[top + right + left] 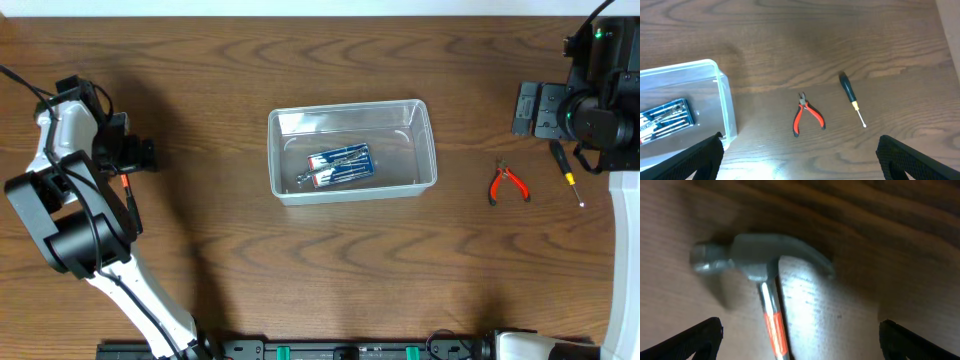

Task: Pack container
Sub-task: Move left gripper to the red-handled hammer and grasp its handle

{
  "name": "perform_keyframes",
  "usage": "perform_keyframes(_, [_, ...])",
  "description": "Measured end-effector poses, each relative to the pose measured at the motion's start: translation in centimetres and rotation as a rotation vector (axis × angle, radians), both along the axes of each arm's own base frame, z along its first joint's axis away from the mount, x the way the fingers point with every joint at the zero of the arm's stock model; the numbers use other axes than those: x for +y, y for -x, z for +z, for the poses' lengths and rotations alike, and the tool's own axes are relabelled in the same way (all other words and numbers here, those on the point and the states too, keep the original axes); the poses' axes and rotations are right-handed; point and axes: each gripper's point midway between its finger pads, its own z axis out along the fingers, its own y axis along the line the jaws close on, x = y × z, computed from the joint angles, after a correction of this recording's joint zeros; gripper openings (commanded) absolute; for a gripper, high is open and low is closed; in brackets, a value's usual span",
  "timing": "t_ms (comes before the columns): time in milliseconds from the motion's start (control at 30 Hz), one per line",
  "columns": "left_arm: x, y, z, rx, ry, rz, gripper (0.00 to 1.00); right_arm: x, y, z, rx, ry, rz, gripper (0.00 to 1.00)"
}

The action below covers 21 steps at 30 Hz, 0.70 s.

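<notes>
The clear plastic container (428, 150) stands mid-table and holds a blue packaged tool set (340, 165). It also shows at the left of the right wrist view (725, 107) with the set (665, 116) inside. My left gripper (800, 342) is open and hovers low over a hammer (760, 255), its fingers either side of the steel and orange handle. In the overhead view the left gripper (135, 155) is at the far left over the hammer (125, 184). My right gripper (800, 160) is open and empty, held above the table at the far right (527, 108).
Red-handled pliers (508, 184) (807, 117) and a black-handled screwdriver (567, 172) (850, 92) lie on the wood table right of the container. A dark rail runs along the table's front edge (350, 350).
</notes>
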Motion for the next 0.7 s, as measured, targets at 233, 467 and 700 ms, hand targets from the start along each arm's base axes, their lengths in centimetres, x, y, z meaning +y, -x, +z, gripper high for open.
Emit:
perform_keyframes(233, [0.3, -0.6, 0.0, -0.025, -0.012, 0.0, 0.98, 0.0, 0.0, 0.0, 0.002, 0.008, 0.01, 0.99])
perform_keyframes(467, [0.5, -1.1, -0.2, -0.048, -0.023, 0.0, 0.98, 0.0, -0.1, 0.1, -0.004, 0.01, 0.013, 0.99])
perform_keyframes(700, [0.2, -0.8, -0.9, -0.065, -0.013, 0.002, 0.98, 0.0, -0.2, 0.1, -0.003, 0.017, 0.022, 0.99])
